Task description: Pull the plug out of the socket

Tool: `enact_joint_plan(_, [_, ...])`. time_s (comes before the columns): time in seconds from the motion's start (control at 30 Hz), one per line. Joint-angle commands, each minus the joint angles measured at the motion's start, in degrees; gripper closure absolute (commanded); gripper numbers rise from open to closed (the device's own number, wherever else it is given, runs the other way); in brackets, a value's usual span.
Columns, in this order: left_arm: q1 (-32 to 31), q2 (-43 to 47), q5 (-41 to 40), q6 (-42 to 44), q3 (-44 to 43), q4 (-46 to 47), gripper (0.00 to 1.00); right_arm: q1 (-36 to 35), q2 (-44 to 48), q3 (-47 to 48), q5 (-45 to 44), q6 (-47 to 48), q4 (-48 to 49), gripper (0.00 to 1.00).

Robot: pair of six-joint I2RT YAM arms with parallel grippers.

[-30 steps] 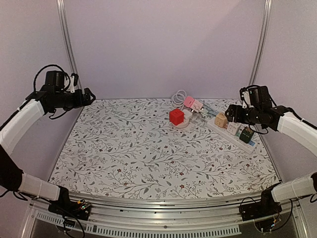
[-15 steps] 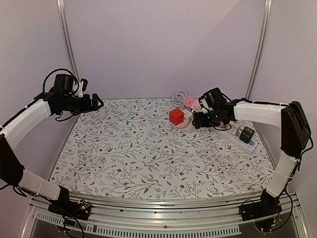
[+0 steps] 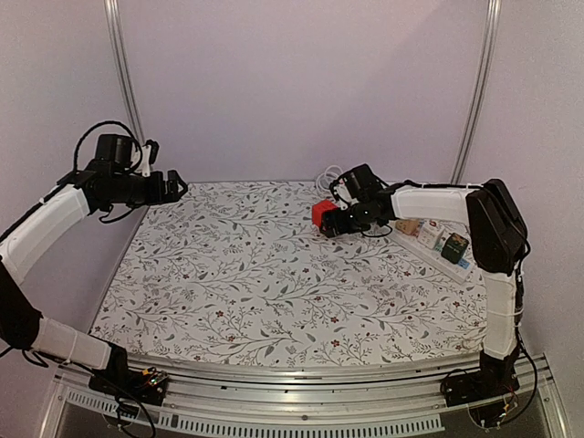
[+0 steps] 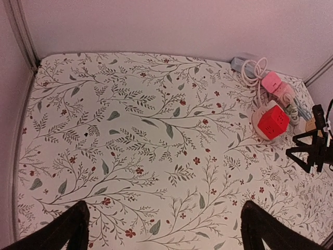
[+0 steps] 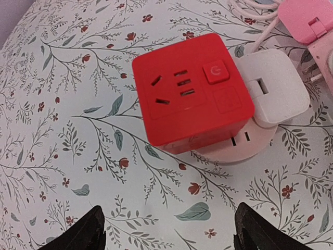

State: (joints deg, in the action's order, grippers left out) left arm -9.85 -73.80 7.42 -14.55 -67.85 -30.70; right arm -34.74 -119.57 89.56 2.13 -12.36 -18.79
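The right hand [image 5: 170, 219] is open, fingers spread wide with nothing between them, low over the tabletop [image 3: 237, 274] and just short of the red socket [image 5: 190, 94]. A white plug [image 5: 273, 88] sits against the socket's side (both rest on a round pale base [image 5: 244, 148]). Beyond lies a pink adaptor [image 5: 307, 18], and a power strip [image 3: 438, 245] is further right. The left hand [image 4: 164, 213], also open, hangs well apart on the left.
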Motion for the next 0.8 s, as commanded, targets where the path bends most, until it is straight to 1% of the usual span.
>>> enact_joint_plan(0.0, [-0.8, 0.8, -1.6, 0.7, 0.5, 0.3, 0.00, -1.7, -3.4, 3.9, -1.0, 2.0, 0.0, 0.15])
enact_joint_plan(0.1, [-0.8, 0.5, -0.6, 0.1, 0.4, 0.3, 0.00, -1.8, -4.8, 5.7, -1.8, 2.6, -0.1, 0.14])
enact_joint_plan(0.27, [-1.3, 0.0, -1.0, 0.2, 0.1, -0.1, 0.00, -2.5, -7.9, 10.0, -10.6, 5.3, -2.8, 0.13])
enact_joint_plan(0.43, [-1.4, 0.5, -2.1, 0.4, 0.1, -0.3, 0.01, -2.4, -10.1, 12.8, -14.9, 7.0, -4.5, 0.10])
enact_joint_plan(0.53, [-1.6, 0.5, -2.1, 0.5, 0.1, -0.4, 0.00, -2.5, -11.0, 14.1, -14.6, 7.9, -4.6, 0.08])
enact_joint_plan(0.77, [-1.8, 0.5, -2.0, 0.5, 0.1, -0.4, 0.01, -2.4, -14.3, 19.0, -14.4, 9.3, -5.4, 0.06])
